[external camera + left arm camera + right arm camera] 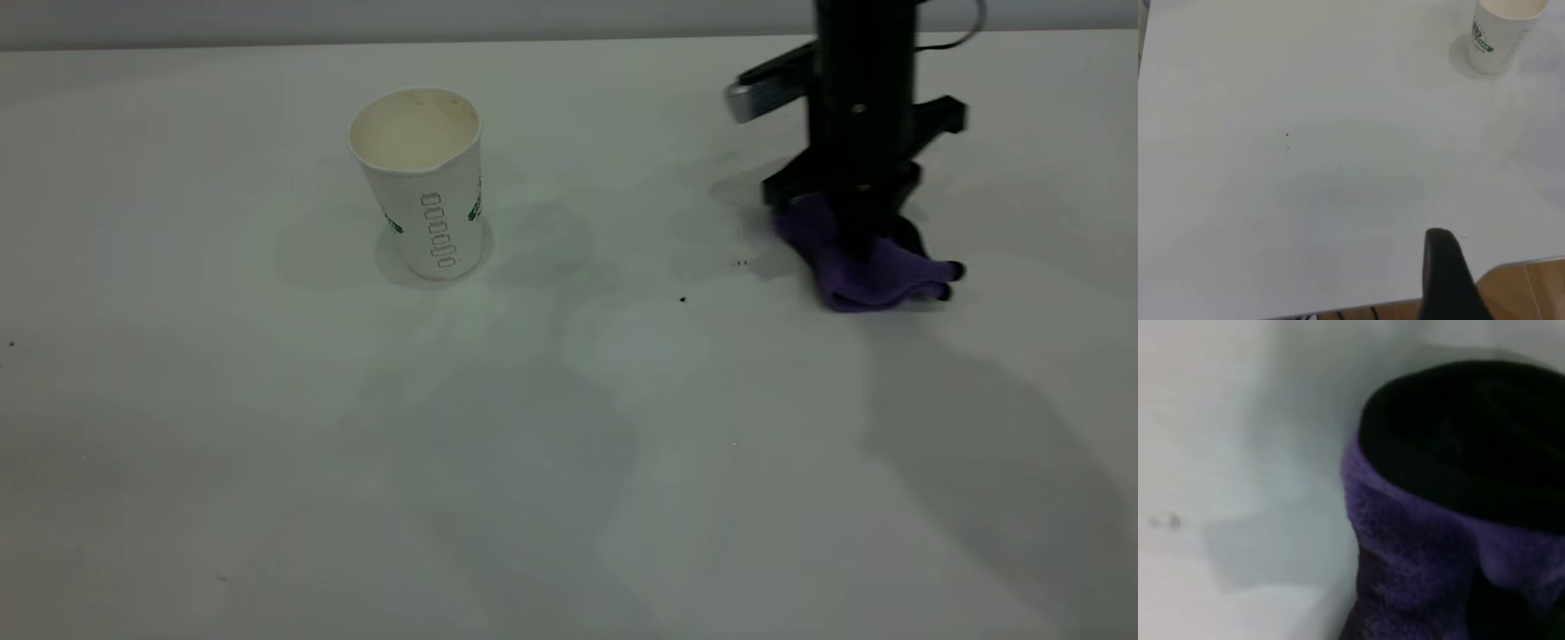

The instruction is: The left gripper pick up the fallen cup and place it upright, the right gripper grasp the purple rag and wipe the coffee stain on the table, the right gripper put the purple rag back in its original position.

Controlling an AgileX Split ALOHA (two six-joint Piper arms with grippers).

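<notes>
The white paper cup [422,182] with green print stands upright on the table's left half; it also shows in the left wrist view [1501,33]. The purple rag [867,267] lies crumpled on the table at the right. My right gripper [861,233] points straight down onto the rag and is shut on it; in the right wrist view the purple rag [1418,560] bunches against a black finger [1471,440]. My left gripper [1443,267] hangs back over the table's edge, far from the cup, and is out of the exterior view. No coffee stain shows.
A few tiny dark specks [683,300] lie on the white table [569,462] between cup and rag. In the left wrist view the table's edge [1525,265] and wooden floor show beside the left gripper.
</notes>
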